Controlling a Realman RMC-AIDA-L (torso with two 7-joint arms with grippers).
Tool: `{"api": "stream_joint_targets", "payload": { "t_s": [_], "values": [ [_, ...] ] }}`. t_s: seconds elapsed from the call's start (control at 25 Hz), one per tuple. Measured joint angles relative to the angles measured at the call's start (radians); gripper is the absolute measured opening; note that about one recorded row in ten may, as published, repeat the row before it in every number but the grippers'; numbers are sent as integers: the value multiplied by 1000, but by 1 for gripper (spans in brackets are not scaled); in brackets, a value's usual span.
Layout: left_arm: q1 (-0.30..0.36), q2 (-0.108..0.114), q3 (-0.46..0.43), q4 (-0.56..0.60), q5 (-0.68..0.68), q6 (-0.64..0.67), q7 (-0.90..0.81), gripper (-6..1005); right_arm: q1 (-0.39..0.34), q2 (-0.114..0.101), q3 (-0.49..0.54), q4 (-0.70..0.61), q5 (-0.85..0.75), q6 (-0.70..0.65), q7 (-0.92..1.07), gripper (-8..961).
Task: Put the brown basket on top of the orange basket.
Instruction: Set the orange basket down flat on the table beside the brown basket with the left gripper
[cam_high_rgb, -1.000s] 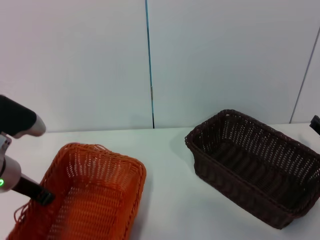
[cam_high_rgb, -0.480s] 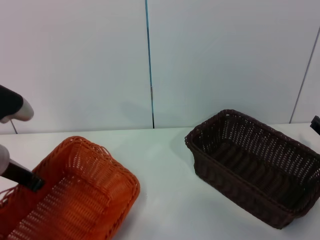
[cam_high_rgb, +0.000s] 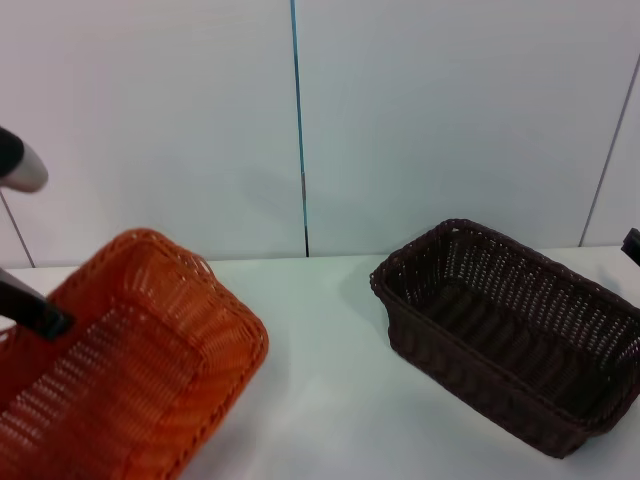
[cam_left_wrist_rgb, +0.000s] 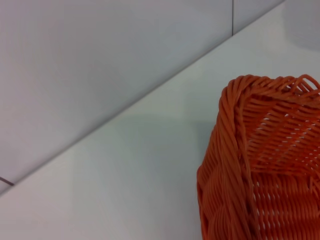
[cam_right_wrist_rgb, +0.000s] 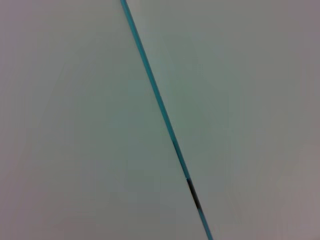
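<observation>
Orange basket (cam_high_rgb: 130, 370), dark brown basket (cam_high_rgb: 510, 345), both woven.

The head camera looks forward and down at both baskets. The left wrist camera is close to the orange basket (cam_left_wrist_rgb: 260, 165), which the head view also shows. The right wrist camera faces only the wall (cam_right_wrist_rgb: 75, 125).

Even, soft overhead light, no glare. Faint shadow beside brown basket (cam_high_rgb: 510, 345) on table (cam_high_rgb: 330, 400). Orange basket (cam_high_rgb: 125, 360) slightly blurred. Right wrist view shows blank wall (cam_right_wrist_rgb: 240, 100) only.
</observation>
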Motion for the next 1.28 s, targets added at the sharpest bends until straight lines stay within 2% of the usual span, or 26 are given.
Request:
{"api": "stream_joint_targets", "payload": {
  "t_s": [0.2,0.4,0.6,0.8,0.96,1.08,1.28],
  "values": [
    [-14,11,-3,75,-7,76,75,123,-2,0,1,0,0,0,0,928],
    [-53,-8,-28,104,-61,175,230,124,-3,0,1,4,0,0,-1,927],
    [-118,-19,-34,65,-106,237,310,124,-3,0,0,5,0,0,-10,927],
    [-172,-41,-30,19,-108,249,370,124,-3,0,-4,5,0,-1,-11,928],
    [-206,-49,-33,-24,-112,253,398,124,-3,0,-5,5,0,-2,-11,928],
    [-243,-53,-32,-79,-115,242,421,123,-4,-1,-6,5,0,-3,-11,928],
    [-264,-67,-33,-126,-122,184,472,123,-5,-2,-5,3,0,-2,-11,928]
  ]
}}
